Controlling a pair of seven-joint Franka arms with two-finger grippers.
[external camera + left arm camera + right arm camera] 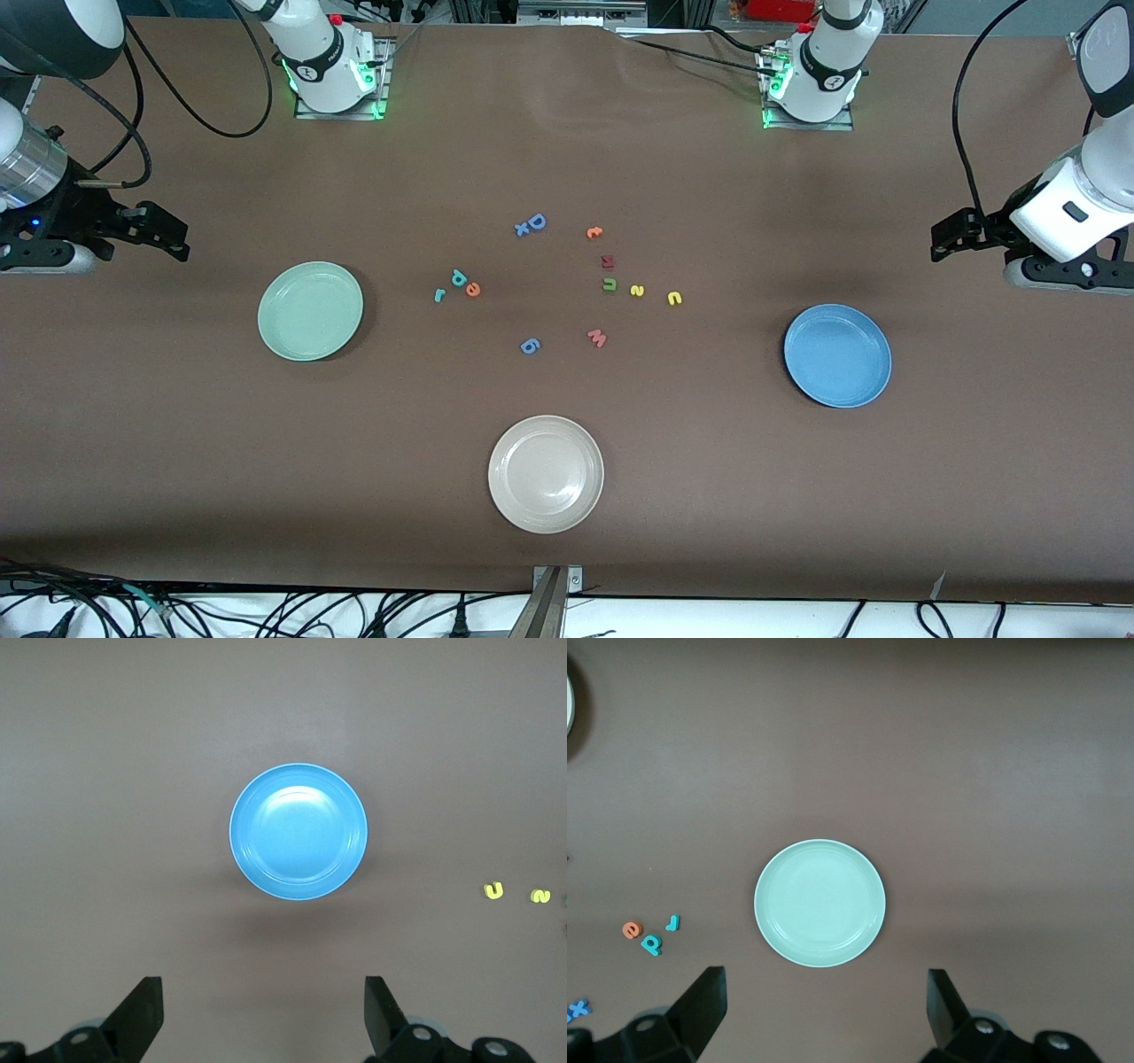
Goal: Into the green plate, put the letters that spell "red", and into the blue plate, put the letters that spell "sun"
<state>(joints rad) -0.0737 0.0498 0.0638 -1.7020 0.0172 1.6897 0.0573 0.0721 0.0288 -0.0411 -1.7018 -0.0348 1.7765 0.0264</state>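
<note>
- The right gripper (164, 235) hangs high at the right arm's end of the table, jaws spread wide and empty; both fingers (700, 1010) frame bare cloth in the right wrist view.
- The green plate (310, 311) lies empty on the table, between that gripper and the letters.
- The "red" letters sit in a tight cluster just past the plate toward the table's middle: the r (438, 295), the d (459, 278) and the e (473, 289), the d and e nearly touching.
- This cluster is far closer to the right arm than to the other, so I judge it the right arm's job: reach over the plate, pick, then carry back.
- The "sun" letters run in a loose row toward the left arm's end: the u (609, 284), the s (636, 291) and the n (674, 298), each apart from the next. A dark red letter (607, 261) sits right beside the s and could get nudged.
- The blue plate (837, 355) lies empty, nearer the front camera than the row.
- The left gripper (952, 239) waits high at its own end, jaws wide and empty, fingers (376, 1010) apart. The n is its nearest letter.
</note>
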